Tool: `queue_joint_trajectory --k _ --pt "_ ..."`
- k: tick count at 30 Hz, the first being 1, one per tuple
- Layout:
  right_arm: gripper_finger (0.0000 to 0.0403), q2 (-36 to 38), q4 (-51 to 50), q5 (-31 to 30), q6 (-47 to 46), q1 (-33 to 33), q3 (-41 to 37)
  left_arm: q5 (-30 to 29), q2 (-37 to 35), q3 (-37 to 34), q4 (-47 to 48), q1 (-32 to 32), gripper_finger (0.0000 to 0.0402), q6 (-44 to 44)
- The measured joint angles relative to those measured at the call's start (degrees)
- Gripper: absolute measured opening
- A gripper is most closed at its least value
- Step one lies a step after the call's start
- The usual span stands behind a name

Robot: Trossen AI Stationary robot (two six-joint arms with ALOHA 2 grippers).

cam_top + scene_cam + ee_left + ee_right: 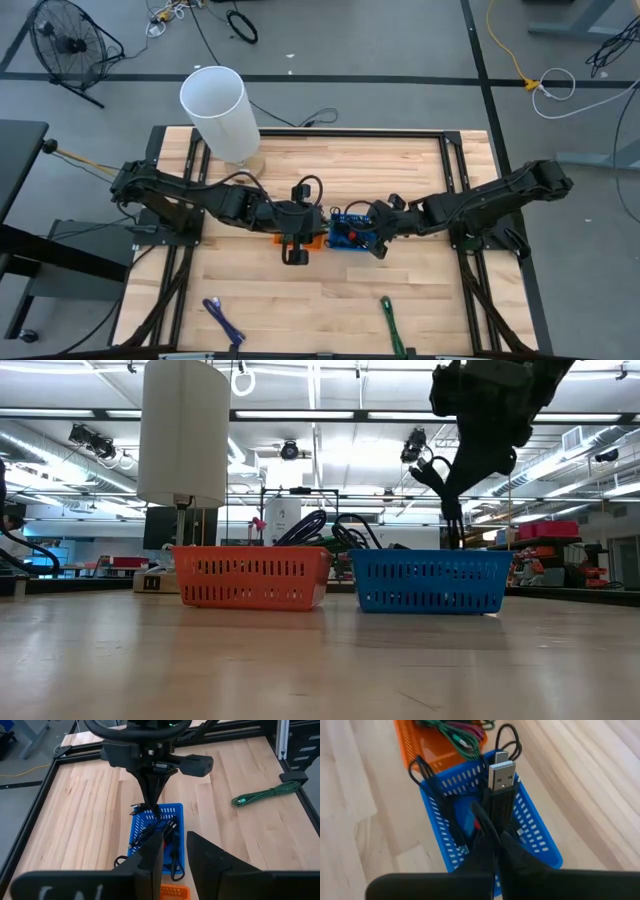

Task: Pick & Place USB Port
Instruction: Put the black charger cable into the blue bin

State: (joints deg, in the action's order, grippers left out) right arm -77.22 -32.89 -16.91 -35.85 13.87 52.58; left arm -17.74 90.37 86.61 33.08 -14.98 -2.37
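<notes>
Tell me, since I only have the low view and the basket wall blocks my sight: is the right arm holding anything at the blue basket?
Observer: Yes. The right hand is shut on a black USB cable, with the metal plug exposed, over the blue basket.
Operator: And the left arm? I can't place it.
Observer: The left hand is open, over the orange basket.
Operator: Any cables outside the baskets?
Observer: A green cable and a blue cable lie near the table's front edge.
</notes>
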Motion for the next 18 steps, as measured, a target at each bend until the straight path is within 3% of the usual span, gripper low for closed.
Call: queue_joint_trajectory --k 8,18 --pt "0.0004 -1.0 -1.3 1.2 -2.2 0.0 0.0 0.0 0.0 0.0 0.9 0.0 0.0092 0.0" --pt "0.0099 -3.9 -0.9 -2.1 -2.7 0.0 0.0 0.0 0.0 0.0 1.6 0.0 0.0092 -0.1"
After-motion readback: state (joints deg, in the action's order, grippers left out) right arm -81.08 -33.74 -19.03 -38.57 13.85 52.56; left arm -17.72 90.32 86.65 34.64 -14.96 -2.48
